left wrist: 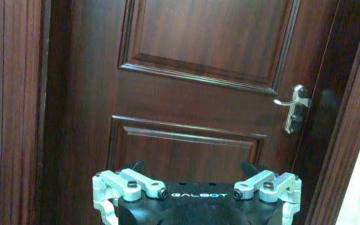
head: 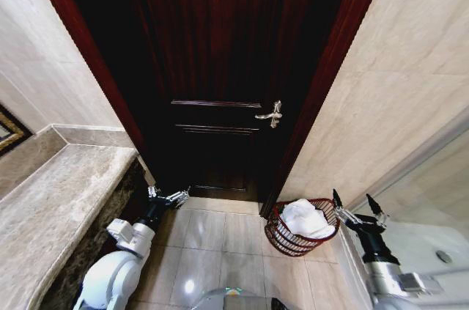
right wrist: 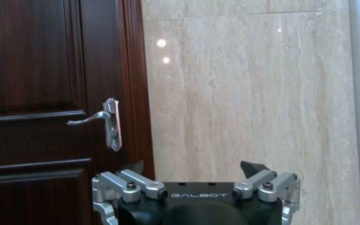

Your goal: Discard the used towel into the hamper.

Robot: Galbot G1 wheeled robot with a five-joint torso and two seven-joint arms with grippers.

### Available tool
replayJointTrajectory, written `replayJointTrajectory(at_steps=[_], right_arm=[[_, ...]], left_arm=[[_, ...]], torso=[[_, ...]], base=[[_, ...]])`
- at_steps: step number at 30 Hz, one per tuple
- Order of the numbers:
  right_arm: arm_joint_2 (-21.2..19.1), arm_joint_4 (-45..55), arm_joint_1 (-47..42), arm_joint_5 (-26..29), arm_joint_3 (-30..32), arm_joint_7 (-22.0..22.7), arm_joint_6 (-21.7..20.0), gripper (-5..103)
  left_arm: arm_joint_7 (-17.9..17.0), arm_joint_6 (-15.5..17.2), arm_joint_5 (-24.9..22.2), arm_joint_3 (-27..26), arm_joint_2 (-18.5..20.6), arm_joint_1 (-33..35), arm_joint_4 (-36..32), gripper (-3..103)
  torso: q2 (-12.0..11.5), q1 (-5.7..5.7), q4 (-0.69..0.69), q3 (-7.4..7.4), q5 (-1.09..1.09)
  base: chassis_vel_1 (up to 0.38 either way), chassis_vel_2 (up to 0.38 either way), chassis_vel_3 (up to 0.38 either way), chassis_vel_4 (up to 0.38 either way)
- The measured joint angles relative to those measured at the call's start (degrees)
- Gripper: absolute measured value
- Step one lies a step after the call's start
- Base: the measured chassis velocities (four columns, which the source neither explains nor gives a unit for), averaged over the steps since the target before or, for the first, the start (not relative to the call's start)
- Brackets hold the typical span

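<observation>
Head view: the towel [head: 305,219] fills the hamper [head: 282,240], hiding its inside. The left arm [head: 110,277] and right arm [head: 399,281] are cut off by the lower edge, the desk [head: 44,215] by the left edge. A framed object [head: 9,133] at mid-left is cropped, its content unreadable. Wrist views: the left hand [left wrist: 196,171] and right hand [right wrist: 192,168] are cut off by the lower edge; the door [left wrist: 198,84] exceeds the frame.
</observation>
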Motion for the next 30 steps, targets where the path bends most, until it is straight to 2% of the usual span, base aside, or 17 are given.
replayJointTrajectory(at_steps=[30], right_arm=[[0.0,-0.4,0.1,0.0,-0.2,0.0,0.1,100]], left_arm=[[0.0,0.0,0.0,0.0,0.0,0.0,0.0,100]], torso=[[0.0,0.02,0.00,0.01,0.00]], base=[[0.002,-0.002,-0.001,0.002]])
